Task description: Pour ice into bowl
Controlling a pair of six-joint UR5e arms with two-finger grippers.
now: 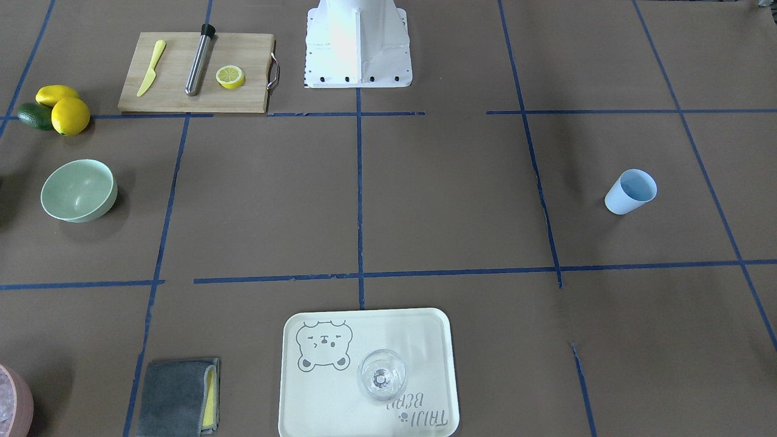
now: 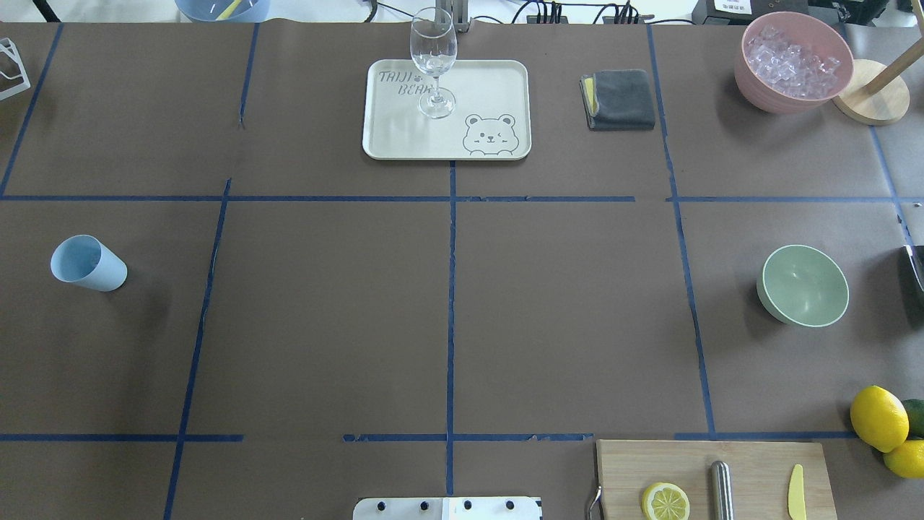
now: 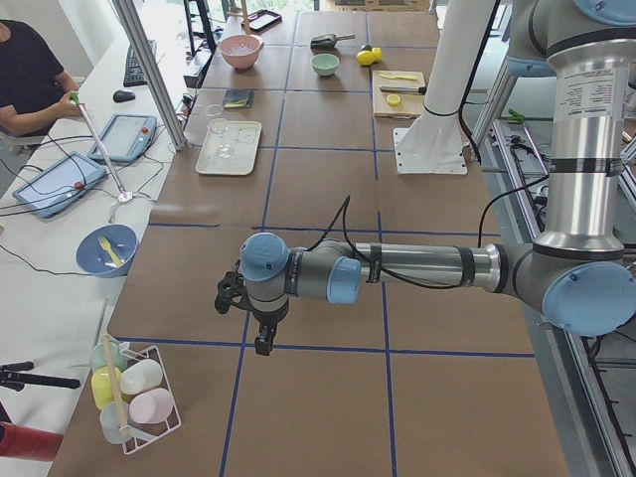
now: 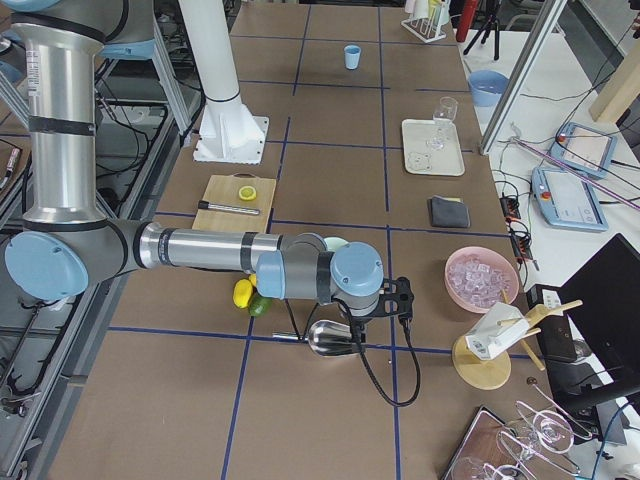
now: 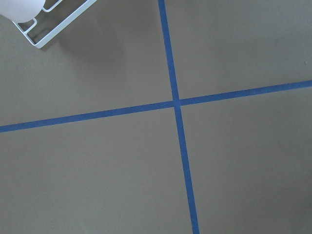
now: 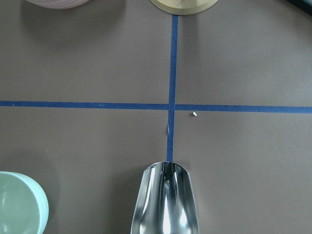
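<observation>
Brown paper crossed with blue tape covers the bench (image 2: 325, 325). Left arm (image 3: 397, 266) and right arm (image 4: 200, 250) reach low over opposite ends; both arms' jaws are open. Mint bowl (image 2: 803, 285) sits on the robot's right, between pink container (image 2: 754, 76) and lemons (image 2: 878, 419). Steel scoop (image 6: 165, 200), empty, shows near the bowl.

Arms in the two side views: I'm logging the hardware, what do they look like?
Both the left arm and the right arm have silver tubes, grey joints with light blue caps, and a black cable running to black wrist hardware.
</observation>
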